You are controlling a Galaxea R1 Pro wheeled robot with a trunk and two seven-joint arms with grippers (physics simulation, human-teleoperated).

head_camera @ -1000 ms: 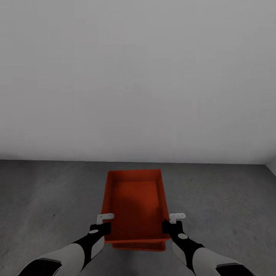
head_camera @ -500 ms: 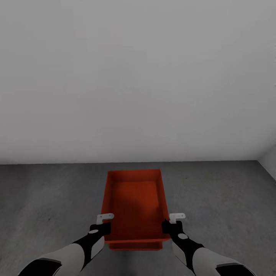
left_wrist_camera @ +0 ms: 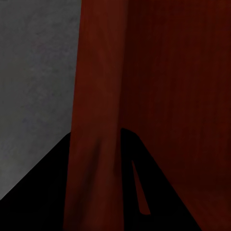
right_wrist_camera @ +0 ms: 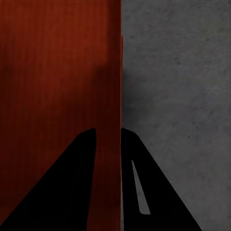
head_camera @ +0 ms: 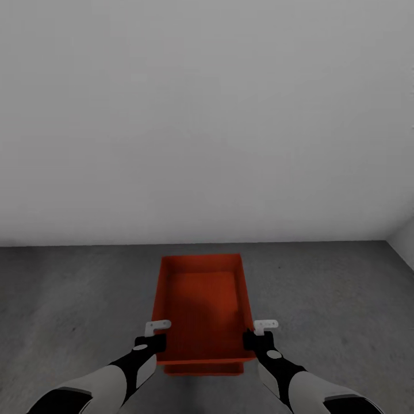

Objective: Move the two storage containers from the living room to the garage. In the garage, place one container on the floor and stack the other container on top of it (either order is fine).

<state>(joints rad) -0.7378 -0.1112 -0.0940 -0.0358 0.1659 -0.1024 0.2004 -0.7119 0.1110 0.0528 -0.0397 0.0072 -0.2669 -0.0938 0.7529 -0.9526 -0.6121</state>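
Observation:
One orange-red storage container (head_camera: pixel 201 299) hangs open side up between my arms, over the dark grey concrete floor (head_camera: pixel 333 310) of the garage. My left gripper (head_camera: pixel 154 340) is shut on its left wall, and my right gripper (head_camera: pixel 254 339) is shut on its right wall. A thin strip of the second storage container (head_camera: pixel 201 368) shows just under the near edge of the held one; whether the two touch I cannot tell. In the left wrist view the wall (left_wrist_camera: pixel 96 96) runs between the dark fingers (left_wrist_camera: pixel 43 202). The right wrist view shows the wall (right_wrist_camera: pixel 113 72) clamped the same way.
A plain white wall (head_camera: pixel 207 115) stands close ahead, meeting the floor just beyond the container. A second white wall (head_camera: pixel 406 238) starts at the far right. Bare concrete lies to both sides of the containers.
The view swung a little, bringing a little more of the right wall into sight. The lower container's strip now sits more squarely under the held one. Both grips are unchanged.

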